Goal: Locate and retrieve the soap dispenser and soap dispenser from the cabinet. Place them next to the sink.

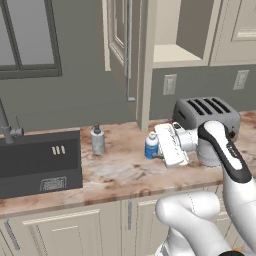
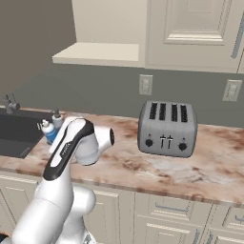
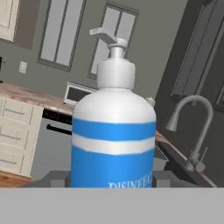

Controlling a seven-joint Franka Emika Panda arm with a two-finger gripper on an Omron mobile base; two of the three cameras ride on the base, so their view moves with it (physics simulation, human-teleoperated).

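Counter (image 1: 120, 172): sink (image 1: 40, 162) at frame left of the left base view, faucet (image 1: 6, 127) behind it. Grey dispenser (image 1: 97, 140) just right of the sink; blue dispenser (image 1: 151, 146) further right, centre frame. Toaster (image 1: 206, 114) at right, behind. Open cabinet shelf (image 1: 177, 55) above, upper centre.

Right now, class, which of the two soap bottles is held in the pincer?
The blue bottle with the white pump: the pincer is shut on it. The grey bottle stands free on the counter, nearer the sink.

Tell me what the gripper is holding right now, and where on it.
The gripper holds the blue soap dispenser by the lower part of its body, one finger on each side.
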